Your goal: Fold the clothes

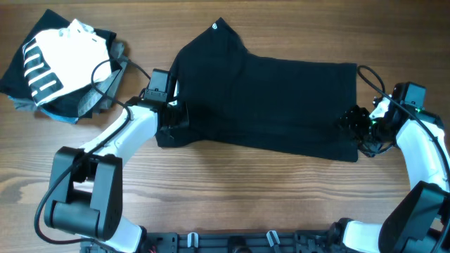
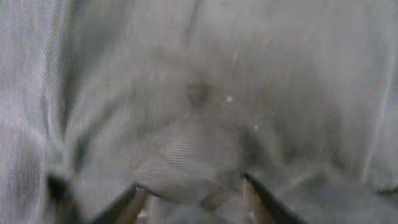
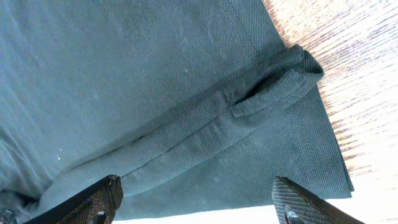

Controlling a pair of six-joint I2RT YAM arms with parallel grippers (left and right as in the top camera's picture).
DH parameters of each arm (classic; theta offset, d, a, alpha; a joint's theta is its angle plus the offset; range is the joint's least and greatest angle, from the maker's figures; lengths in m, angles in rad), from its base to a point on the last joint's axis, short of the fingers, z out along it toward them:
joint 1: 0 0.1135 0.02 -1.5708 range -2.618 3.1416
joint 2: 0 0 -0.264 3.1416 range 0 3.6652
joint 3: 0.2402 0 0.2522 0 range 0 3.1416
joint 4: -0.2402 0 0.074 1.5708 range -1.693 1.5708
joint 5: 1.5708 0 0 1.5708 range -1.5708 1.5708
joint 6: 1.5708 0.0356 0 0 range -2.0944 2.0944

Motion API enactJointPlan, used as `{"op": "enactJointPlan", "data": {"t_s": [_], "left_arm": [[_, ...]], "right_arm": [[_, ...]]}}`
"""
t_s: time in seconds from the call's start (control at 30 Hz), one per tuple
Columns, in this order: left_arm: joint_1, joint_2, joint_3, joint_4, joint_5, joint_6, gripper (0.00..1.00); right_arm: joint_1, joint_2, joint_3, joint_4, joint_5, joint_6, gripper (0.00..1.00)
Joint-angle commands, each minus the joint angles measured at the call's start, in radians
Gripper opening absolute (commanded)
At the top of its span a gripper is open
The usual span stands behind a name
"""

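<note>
The black T-shirt [image 1: 274, 98] lies spread across the middle of the wooden table, with a small white tag [image 1: 215, 27] at its far peak. My left gripper [image 1: 172, 116] is at the shirt's left edge. In the left wrist view, blurred fabric [image 2: 199, 93] fills the frame and a lump of it lies between the closing fingers [image 2: 193, 193], not yet pinched. My right gripper [image 1: 354, 123] is at the shirt's right edge. Its jaws [image 3: 199, 199] are wide open just above a folded seam of the shirt [image 3: 205, 124] and hold nothing.
A pile of other clothes [image 1: 60, 67], white with black stripes on top of dark and grey pieces, lies at the far left corner. Bare wood table [image 1: 232, 183] shows in front of the shirt and beside its right edge [image 3: 354, 74].
</note>
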Motion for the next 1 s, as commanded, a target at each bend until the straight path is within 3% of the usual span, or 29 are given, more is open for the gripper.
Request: {"op": "enactJointPlan", "data": {"t_s": [0.0, 0.03, 0.07, 0.3, 0.57, 0.6, 0.67, 0.7, 0.8, 0.97], "left_arm": [[-0.002, 0.027, 0.0, 0.053, -0.017, 0.013, 0.22], [-0.002, 0.027, 0.0, 0.061, -0.017, 0.012, 0.07], [-0.002, 0.026, 0.001, 0.072, -0.016, 0.011, 0.04], [-0.002, 0.024, 0.038, 0.16, 0.169, -0.044, 0.04], [-0.002, 0.024, 0.043, 0.29, 0.101, -0.072, 0.04], [-0.002, 0.024, 0.043, 0.29, 0.091, -0.072, 0.07], [-0.002, 0.024, 0.043, 0.274, 0.117, -0.072, 0.56], [-0.002, 0.024, 0.043, 0.258, 0.16, -0.071, 0.61], [-0.003, 0.024, 0.043, 0.156, 0.268, -0.067, 0.61], [-0.005, 0.024, 0.043, -0.035, 0.273, -0.068, 0.52]], "right_arm": [[0.003, 0.006, 0.009, 0.004, 0.01, -0.019, 0.82], [0.003, 0.006, 0.009, 0.004, 0.01, -0.019, 0.82], [0.003, 0.006, 0.009, 0.004, 0.01, -0.019, 0.82], [0.003, 0.006, 0.009, 0.007, 0.01, -0.018, 0.82], [0.003, 0.006, 0.009, 0.008, 0.01, -0.018, 0.82], [0.003, 0.006, 0.009, 0.008, 0.01, -0.018, 0.82], [0.003, 0.006, 0.009, 0.007, 0.01, -0.018, 0.83], [0.003, 0.006, 0.009, 0.005, 0.01, -0.018, 0.83], [0.003, 0.006, 0.009, 0.003, 0.01, -0.019, 0.83], [0.003, 0.006, 0.009, 0.005, 0.01, -0.019, 0.83]]}}
